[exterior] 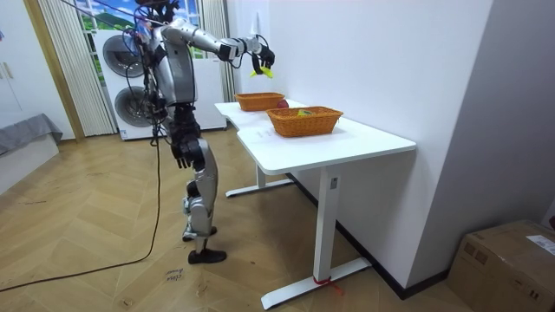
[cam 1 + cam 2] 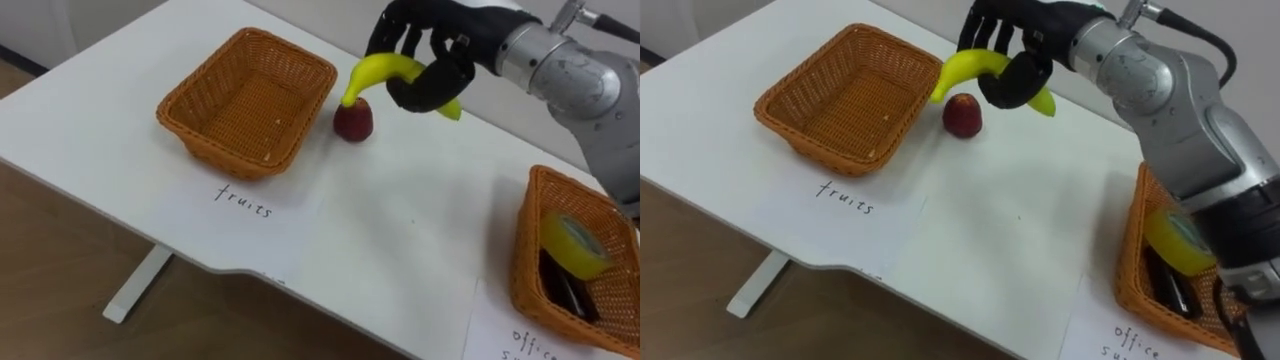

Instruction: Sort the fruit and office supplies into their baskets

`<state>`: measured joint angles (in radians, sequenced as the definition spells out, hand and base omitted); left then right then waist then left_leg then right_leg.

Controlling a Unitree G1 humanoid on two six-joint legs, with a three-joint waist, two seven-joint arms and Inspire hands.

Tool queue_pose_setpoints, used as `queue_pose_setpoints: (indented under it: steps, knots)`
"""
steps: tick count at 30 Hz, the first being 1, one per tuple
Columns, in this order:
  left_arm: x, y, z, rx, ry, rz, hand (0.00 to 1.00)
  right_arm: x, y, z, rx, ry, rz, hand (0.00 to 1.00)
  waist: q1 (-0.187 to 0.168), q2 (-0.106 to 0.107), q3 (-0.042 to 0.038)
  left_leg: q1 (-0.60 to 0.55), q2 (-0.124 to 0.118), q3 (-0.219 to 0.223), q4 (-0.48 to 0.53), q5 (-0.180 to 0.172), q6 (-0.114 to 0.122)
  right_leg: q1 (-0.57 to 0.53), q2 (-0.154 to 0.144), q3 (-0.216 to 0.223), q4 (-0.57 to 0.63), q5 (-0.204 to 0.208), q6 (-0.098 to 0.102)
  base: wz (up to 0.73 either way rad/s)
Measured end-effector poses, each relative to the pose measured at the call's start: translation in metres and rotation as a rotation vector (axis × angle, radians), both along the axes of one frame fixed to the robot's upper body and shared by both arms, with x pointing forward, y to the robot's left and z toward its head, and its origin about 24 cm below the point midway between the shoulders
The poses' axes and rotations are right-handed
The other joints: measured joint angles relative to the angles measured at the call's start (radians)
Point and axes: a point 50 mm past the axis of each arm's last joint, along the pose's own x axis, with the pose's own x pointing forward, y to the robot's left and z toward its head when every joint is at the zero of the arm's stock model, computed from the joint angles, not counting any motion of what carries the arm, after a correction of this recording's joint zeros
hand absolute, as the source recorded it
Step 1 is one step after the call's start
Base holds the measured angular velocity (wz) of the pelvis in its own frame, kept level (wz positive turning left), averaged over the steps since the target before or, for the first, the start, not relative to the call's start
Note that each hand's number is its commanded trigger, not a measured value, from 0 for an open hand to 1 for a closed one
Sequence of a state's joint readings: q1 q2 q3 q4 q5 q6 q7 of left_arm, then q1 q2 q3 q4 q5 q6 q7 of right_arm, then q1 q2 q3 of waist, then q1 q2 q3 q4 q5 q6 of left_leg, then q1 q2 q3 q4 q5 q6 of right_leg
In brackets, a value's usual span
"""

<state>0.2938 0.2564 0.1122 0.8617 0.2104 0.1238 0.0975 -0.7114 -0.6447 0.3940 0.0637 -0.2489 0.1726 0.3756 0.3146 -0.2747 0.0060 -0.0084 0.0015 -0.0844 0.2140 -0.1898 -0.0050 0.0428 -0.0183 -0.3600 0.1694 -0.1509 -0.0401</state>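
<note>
We see the right hand (image 2: pixel 445 50) clenched round the banana (image 2: pixel 385 68) at upper centre, held above the white table (image 2: pixel 400 230). Its long axis runs left to right, arched upward, with the left tip dipping at the apple (image 2: pixel 353 120) beside the fruit basket (image 2: pixel 200 85). In the room view the robot stands at the table on a wood floor (image 1: pixel 104 225), washing machine (image 1: pixel 121 61) behind, left hand (image 1: pixel 180 154) by its hip.

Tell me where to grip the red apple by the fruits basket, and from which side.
Grip the red apple round its widest middle, coming from above with thumb and fingers on its near and far sides. It is round, and the fruits basket stands close on its left. The right hand is full with the banana.
</note>
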Motion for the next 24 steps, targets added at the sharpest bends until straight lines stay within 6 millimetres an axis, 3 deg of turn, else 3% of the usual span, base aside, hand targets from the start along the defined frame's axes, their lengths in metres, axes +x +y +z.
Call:
queue_pose_setpoints:
  steps: [4,6,9,22,24]
  knots:
    - [0.003,-0.001,0.000,-0.002,-0.007,-0.003,0.00,0.000,0.005,-0.002,0.017,0.003,0.015,1.00,0.021,-0.007,0.0064,0.021,0.000,-0.006,-0.017,-0.001,0.002,0.016,0.001,0.000,-0.001,-0.004,0.005,0.05]
    - [0.005,-0.005,-0.001,-0.011,-0.010,-0.009,0.00,0.000,0.006,-0.001,0.016,0.007,0.019,1.00,0.029,-0.006,0.0164,0.019,0.000,-0.011,-0.019,-0.001,0.002,0.015,0.002,0.000,-0.001,-0.004,0.005,0.07]
    - [0.003,-0.007,-0.002,-0.017,-0.004,-0.014,0.00,0.000,0.007,-0.002,0.012,0.014,0.022,1.00,0.041,0.001,0.0226,0.015,0.000,-0.016,-0.024,-0.002,0.003,0.011,0.002,-0.001,-0.001,-0.004,0.006,0.05]
    - [0.009,-0.011,-0.003,-0.011,-0.007,-0.050,0.00,0.000,0.021,-0.013,0.022,0.061,0.069,1.00,0.076,-0.001,0.0212,0.019,-0.002,-0.042,-0.028,-0.001,0.004,0.012,-0.002,-0.003,-0.002,-0.007,0.012,0.05]
    - [0.009,-0.010,-0.002,-0.007,-0.008,-0.051,0.00,0.003,0.023,-0.020,0.009,0.091,0.068,1.00,0.080,-0.003,0.0208,0.021,-0.006,-0.052,-0.027,0.000,0.005,0.018,-0.011,-0.001,-0.001,-0.015,0.022,0.15]
